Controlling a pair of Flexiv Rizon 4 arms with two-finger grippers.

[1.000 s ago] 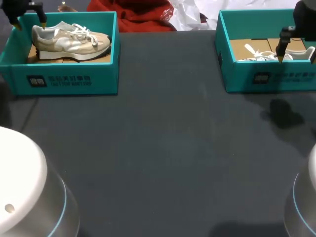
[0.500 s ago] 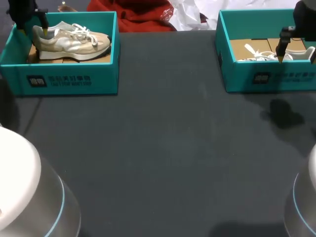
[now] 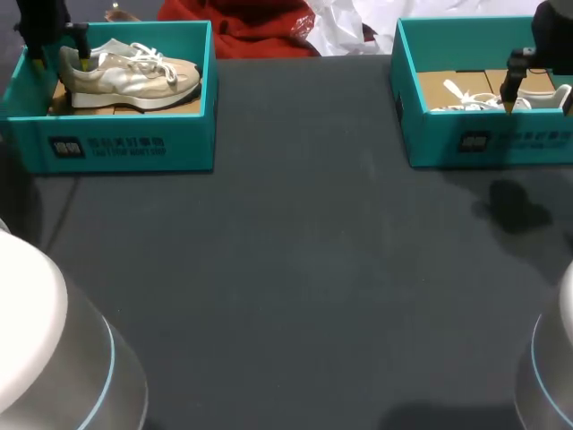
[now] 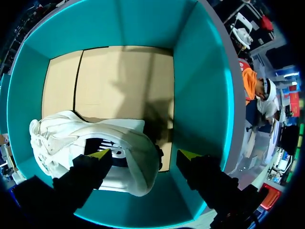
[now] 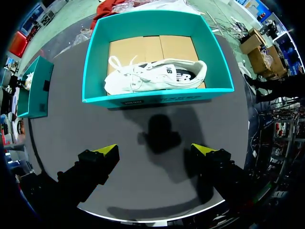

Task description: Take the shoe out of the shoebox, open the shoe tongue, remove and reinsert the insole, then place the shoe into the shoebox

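A beige shoe (image 3: 130,76) stands upright on cardboard in the left teal shoebox (image 3: 125,148), toe pointing right. My left gripper (image 3: 59,61) stands open at the shoe's heel. In the left wrist view the left gripper (image 4: 144,155) straddles the heel of the shoe (image 4: 90,138): one fingertip (image 4: 100,153) is over the collar, the other (image 4: 188,155) is behind the heel with a gap. A white shoe (image 5: 157,74) lies in the right shoebox (image 5: 157,98). My right gripper (image 5: 155,149) hangs open, high above the table in front of that box.
The dark table (image 3: 295,269) stretches between the two boxes. Red cloth (image 3: 260,31) and white plastic (image 3: 345,27) lie at the far edge. One right fingertip (image 3: 508,100) shows over the right shoebox (image 3: 492,143) in the head view.
My left gripper has come down into the left box to the shoe's heel. The right arm has not moved.
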